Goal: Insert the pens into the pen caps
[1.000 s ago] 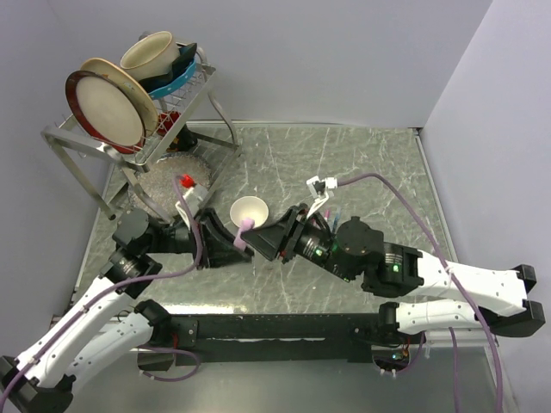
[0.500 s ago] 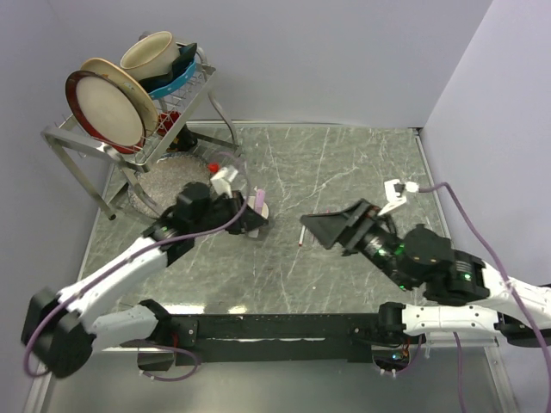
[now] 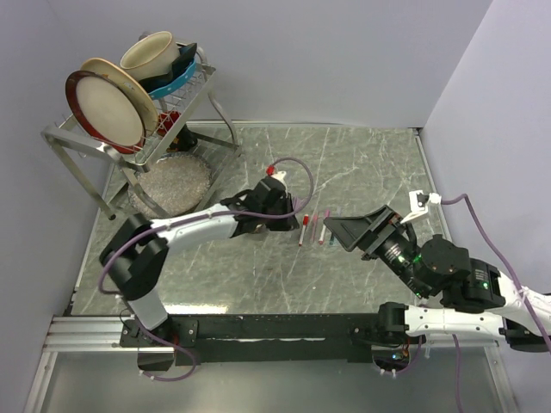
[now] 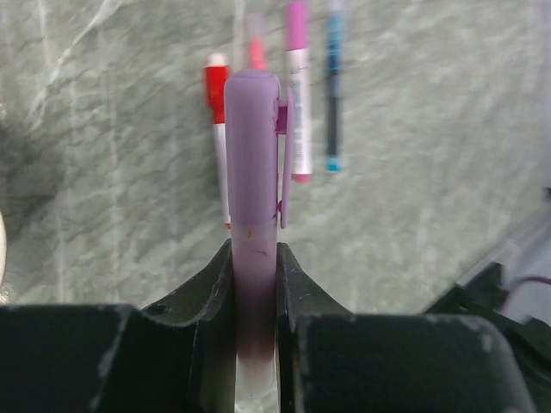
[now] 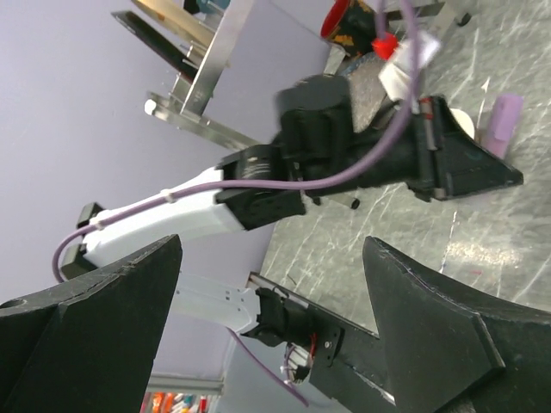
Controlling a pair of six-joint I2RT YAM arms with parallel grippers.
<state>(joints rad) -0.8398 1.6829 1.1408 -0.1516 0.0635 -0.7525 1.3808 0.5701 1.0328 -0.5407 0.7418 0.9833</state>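
My left gripper (image 3: 291, 210) (image 4: 253, 251) is shut on a pen with a white barrel and a lilac clip cap (image 4: 252, 163), held pointing forward above the table. Below it several pens (image 3: 315, 227) lie side by side: a red-capped one (image 4: 217, 120), a pink-red one (image 4: 256, 50) mostly hidden behind the held pen, a pink-capped one (image 4: 297, 95) and a blue one (image 4: 334, 86). My right gripper (image 3: 343, 232) (image 5: 275, 258) is open and empty, just right of the row. In the right wrist view it faces the left arm and the lilac pen (image 5: 504, 116). The small bowl is hidden under the left arm.
A metal dish rack (image 3: 129, 142) with plates and a cup stands at the back left. A round pebbled glass dish (image 3: 172, 181) lies under it. The table's raised rim (image 3: 430, 185) runs along the right side.
My left arm has swung right from the small bowl to above the pen row, carrying the lilac-capped pen. My right gripper has shifted slightly right, leaving several pens in view on the table.
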